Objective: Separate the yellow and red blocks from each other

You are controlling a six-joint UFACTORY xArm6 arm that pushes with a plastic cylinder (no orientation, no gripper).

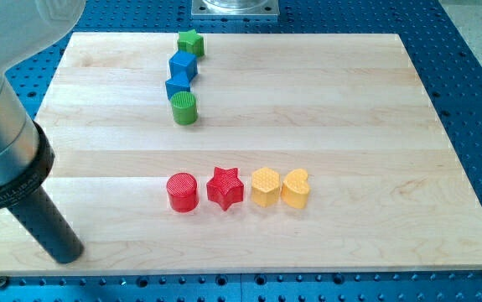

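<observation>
A red cylinder (182,192), a red star (225,188), a yellow hexagon (265,187) and a yellow heart (296,188) stand in a row near the view's bottom, in the middle of the board. The red star and the yellow hexagon almost touch. The hexagon and the heart touch. My tip (63,252) rests at the board's bottom left corner, well to the left of the red cylinder and apart from every block.
A green star (191,42), a blue cube (183,65), a second blue block (178,85) and a green cylinder (184,108) form a column at the view's top. The wooden board (375,126) lies on a blue perforated table. A metal base plate (235,7) sits at the top edge.
</observation>
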